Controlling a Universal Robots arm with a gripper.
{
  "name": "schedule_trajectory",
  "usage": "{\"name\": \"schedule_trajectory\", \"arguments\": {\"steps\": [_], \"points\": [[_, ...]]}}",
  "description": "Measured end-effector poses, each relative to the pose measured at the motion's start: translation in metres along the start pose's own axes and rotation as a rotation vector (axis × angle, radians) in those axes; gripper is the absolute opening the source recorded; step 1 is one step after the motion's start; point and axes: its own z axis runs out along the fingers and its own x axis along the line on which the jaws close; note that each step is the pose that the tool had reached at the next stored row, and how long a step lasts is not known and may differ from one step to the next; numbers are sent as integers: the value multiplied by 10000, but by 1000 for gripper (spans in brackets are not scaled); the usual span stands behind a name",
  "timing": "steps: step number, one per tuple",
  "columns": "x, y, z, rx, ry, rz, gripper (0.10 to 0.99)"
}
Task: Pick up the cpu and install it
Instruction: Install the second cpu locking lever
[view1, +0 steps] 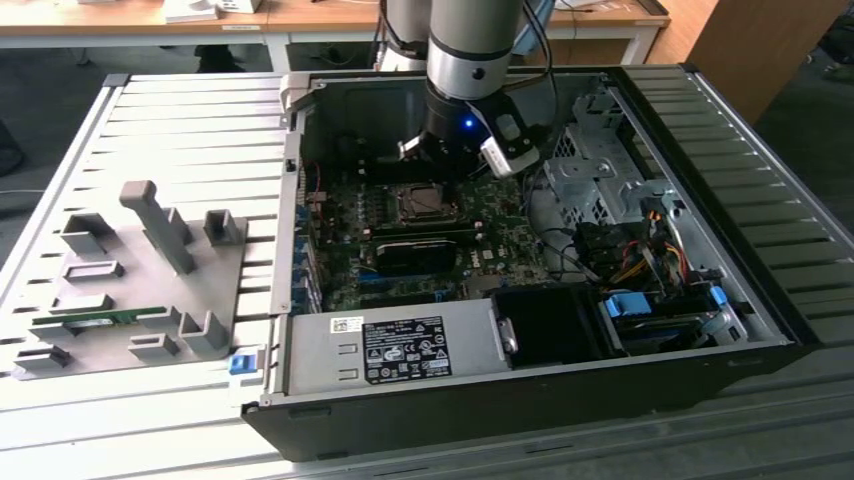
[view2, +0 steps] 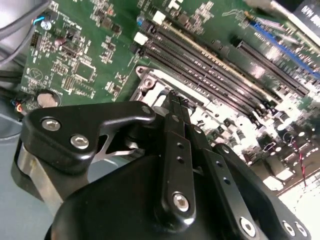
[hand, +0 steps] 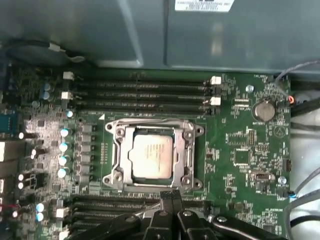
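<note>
The cpu (hand: 152, 152), a small silver-topped square, lies flat inside the metal socket frame (hand: 117, 150) on the green motherboard (hand: 240, 150). In the first wrist view my gripper (hand: 170, 196) hovers just off the socket's edge, its two thin black fingers pressed together with nothing between them. The second wrist view shows the same shut fingertips (view2: 177, 102) above the socket frame (view2: 150, 82). In the exterior view the arm reaches down into the open computer case, with the gripper (view1: 447, 168) just above and behind the socket (view1: 424, 203).
Memory slots (hand: 145, 92) run beside the socket. The power supply (view1: 400, 345) fills the case's front, with a drive cage (view1: 601, 170) and cable bundles (view1: 641, 250) at the exterior view's right. A grey fixture plate (view1: 134, 290) holding a green memory stick (view1: 100, 318) lies outside the case.
</note>
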Motion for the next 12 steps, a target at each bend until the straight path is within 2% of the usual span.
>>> {"name": "schedule_trajectory", "arguments": {"steps": [4,8,12], "points": [[34,-23,7,-2,-1,1,106],[172,-31,13,1,0,1,106],[203,-81,13,-1,0,-1,106]]}}
